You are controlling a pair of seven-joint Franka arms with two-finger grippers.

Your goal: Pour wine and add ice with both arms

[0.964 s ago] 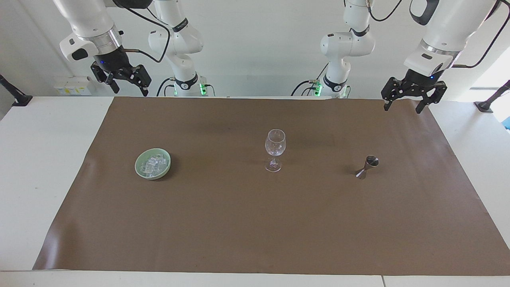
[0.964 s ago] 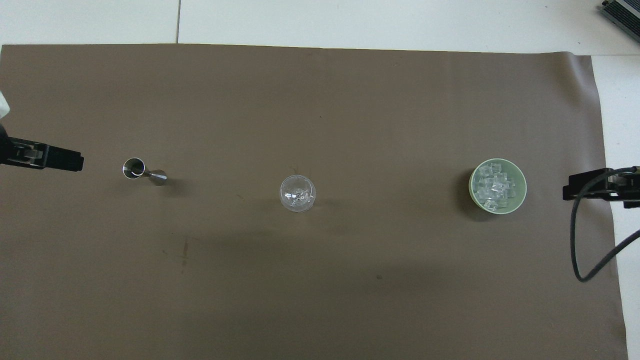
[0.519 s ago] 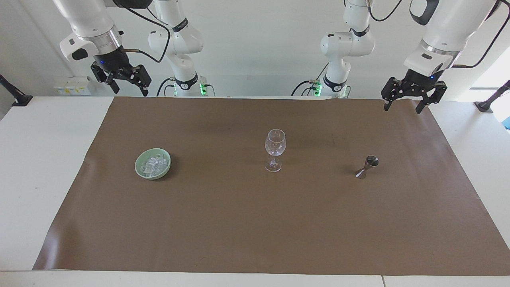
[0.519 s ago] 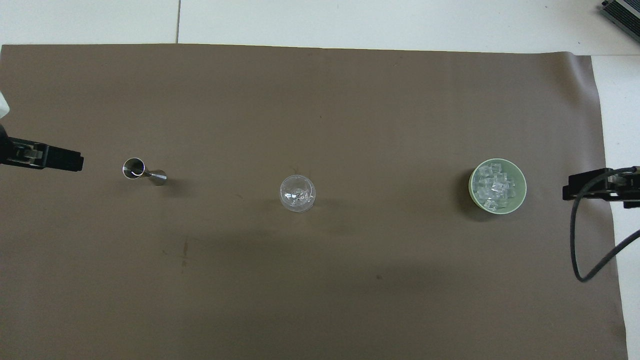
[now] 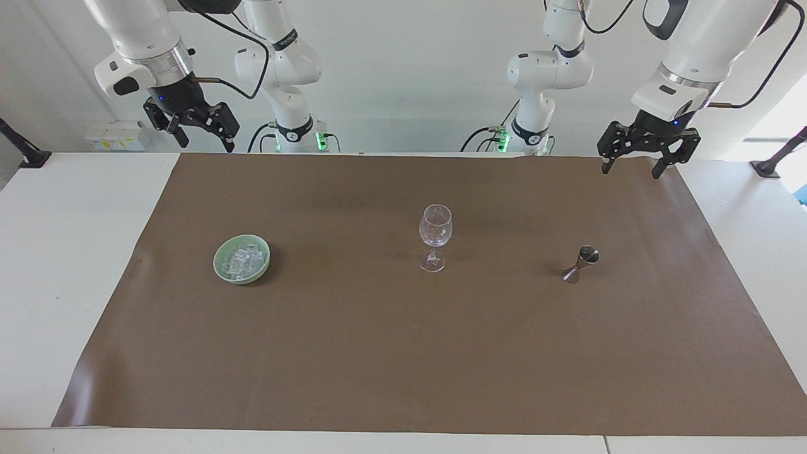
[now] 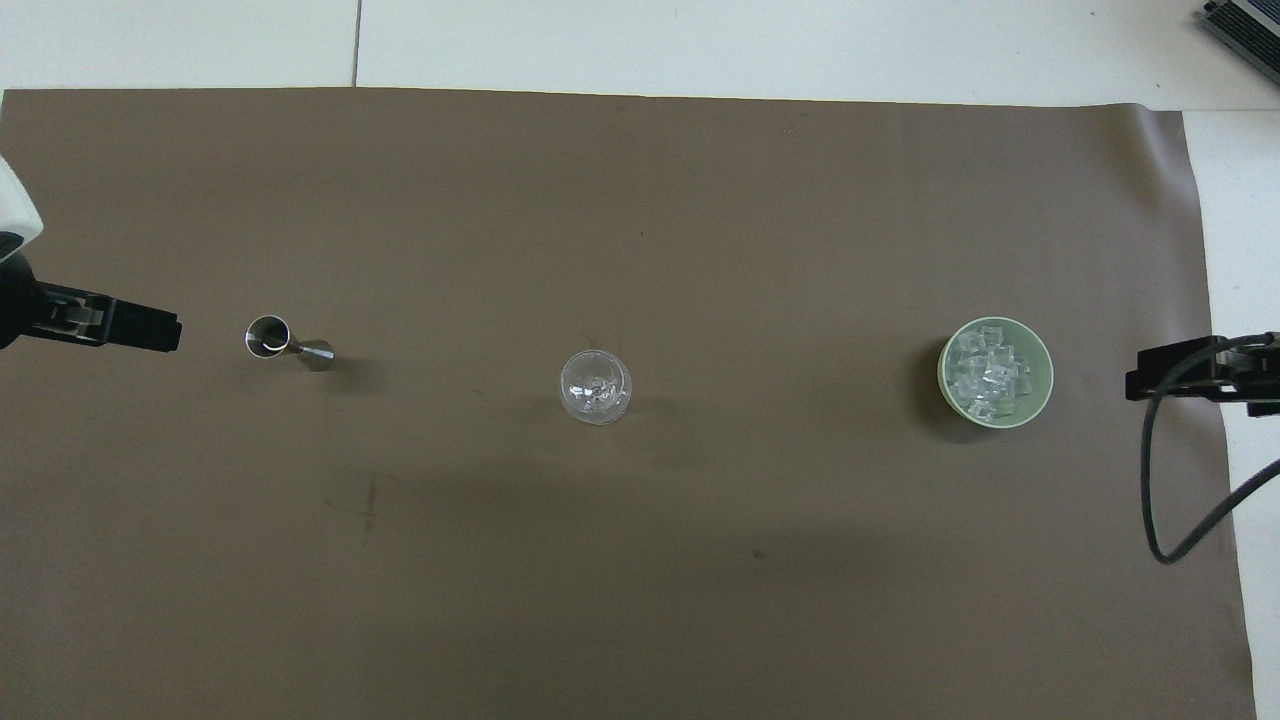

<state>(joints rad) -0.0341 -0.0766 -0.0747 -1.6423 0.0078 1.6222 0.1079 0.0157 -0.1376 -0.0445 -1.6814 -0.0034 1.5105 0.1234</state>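
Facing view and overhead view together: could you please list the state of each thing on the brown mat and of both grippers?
Clear stemmed wine glass: upright, no wine in it.
Small steel hourglass-shaped jigger: upright, untouched.
Pale green round bowl: upright, holding ice.
Clear ice cubes: heaped in the bowl.
Left gripper: open, holding nothing, raised.
Right gripper: open, holding nothing, raised.

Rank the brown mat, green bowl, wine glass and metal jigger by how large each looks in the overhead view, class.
1. Brown mat, by far the largest.
2. Green bowl holding the ice.
3. Wine glass, seen rim-on.
4. Metal jigger, though its tilted look from above makes this last ranking less certain.
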